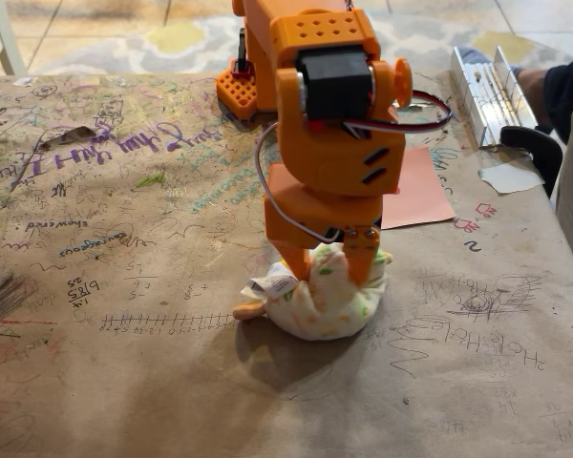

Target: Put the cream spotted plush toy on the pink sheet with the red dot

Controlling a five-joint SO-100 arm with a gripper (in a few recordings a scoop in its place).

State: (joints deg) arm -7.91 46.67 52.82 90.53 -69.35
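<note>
The cream spotted plush toy lies on the brown paper-covered table near the middle front, its white tag sticking out to the left. My orange gripper comes straight down onto it, with one finger on each side of the top of the plush, pinching the fabric between them. The pink sheet lies flat behind and to the right of the arm; the arm hides its left part and the red dot.
The arm's orange base stands at the back. A metal hinge-like piece and a white paper scrap lie at the back right, beside a person's dark sleeve. The table is covered in scribbles.
</note>
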